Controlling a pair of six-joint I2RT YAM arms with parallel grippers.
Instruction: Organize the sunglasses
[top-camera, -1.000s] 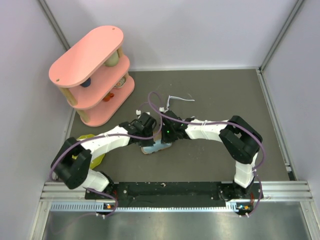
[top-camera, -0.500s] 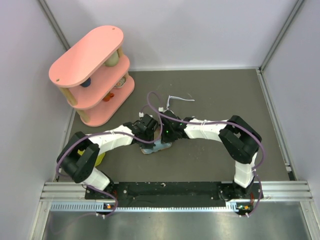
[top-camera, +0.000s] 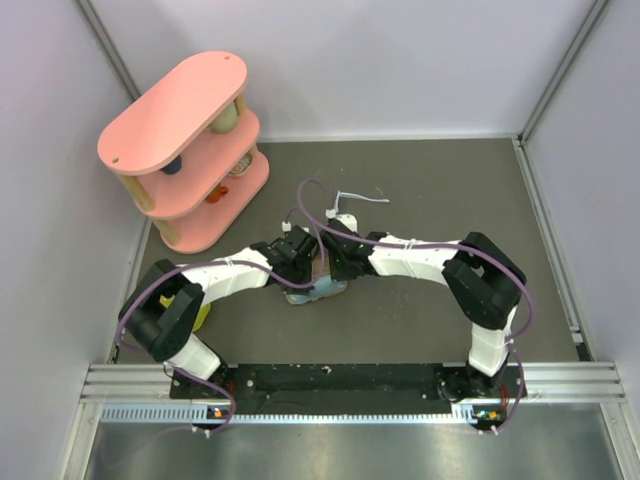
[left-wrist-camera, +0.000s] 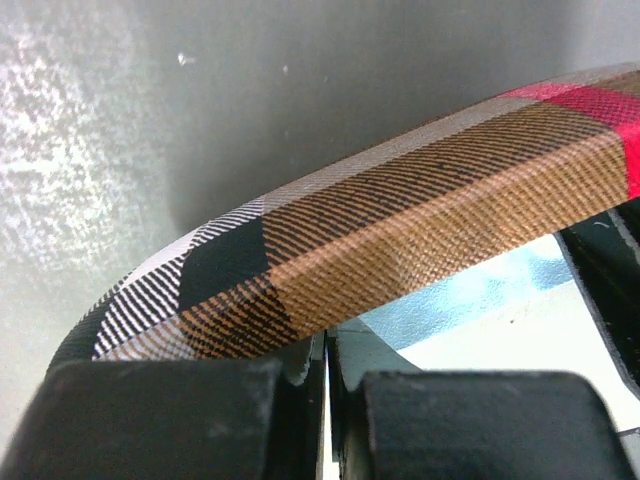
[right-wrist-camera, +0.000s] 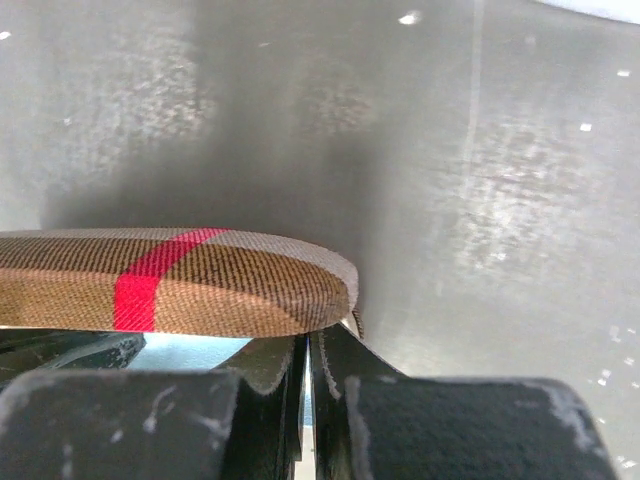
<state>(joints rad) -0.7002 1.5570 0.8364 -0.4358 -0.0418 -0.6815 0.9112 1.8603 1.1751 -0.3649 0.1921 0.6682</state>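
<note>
**Case pinched at both ends; sunglasses not yet stowed**

Top view: The sunglasses lie on the bench beyond both arms, apart from the plaid case on which the arms converge. A purple cable loops near the frame, so a wide swing could drag it.

Left wrist view: The left tool is clenched to a slit, apparently pinching a thin edge of the case. A light blue cloth shows beneath the lid.

Right wrist view: The right tool is likewise clenched on the opposite end. Expect slippage: both pinches look shallow, and unequal pulls would twist or drop the case.
</note>
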